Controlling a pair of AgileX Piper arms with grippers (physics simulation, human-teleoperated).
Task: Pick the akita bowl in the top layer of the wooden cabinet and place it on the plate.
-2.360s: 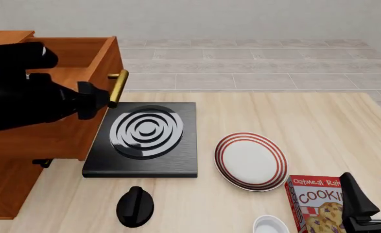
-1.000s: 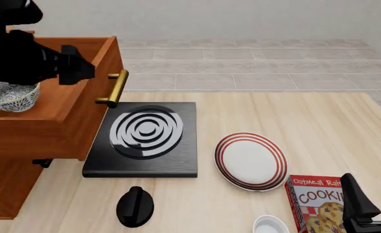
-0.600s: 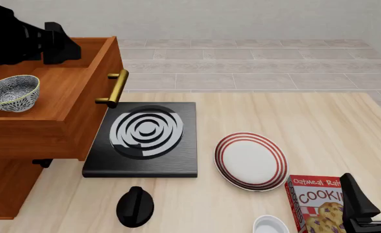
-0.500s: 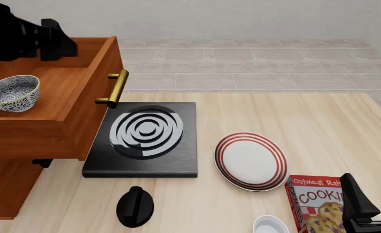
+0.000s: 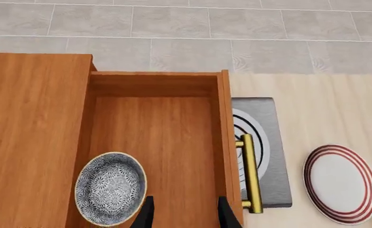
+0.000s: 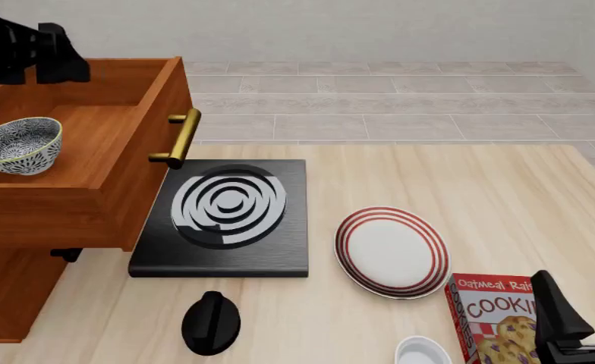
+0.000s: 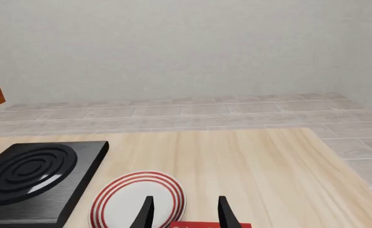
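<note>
Hovering over the pulled-out reddish-brown top drawer (image 6: 95,144), the left gripper (image 5: 184,211), jaws parted and empty, can descend on the net-patterned akita bowl (image 5: 110,188); the right gripper (image 7: 184,211) waits released.

Left end effector (image 6: 49,53) now higher, off the handle (image 6: 176,138), akita bowl (image 6: 17,145) uncovered

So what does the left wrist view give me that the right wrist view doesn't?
Only the left wrist view shows the akita bowl sitting in the open top layer of the wooden cabinet, plus the brass handle. Only the right wrist view shows the back wall and the table's far right edge. Both show the plate and the black stove.
</note>
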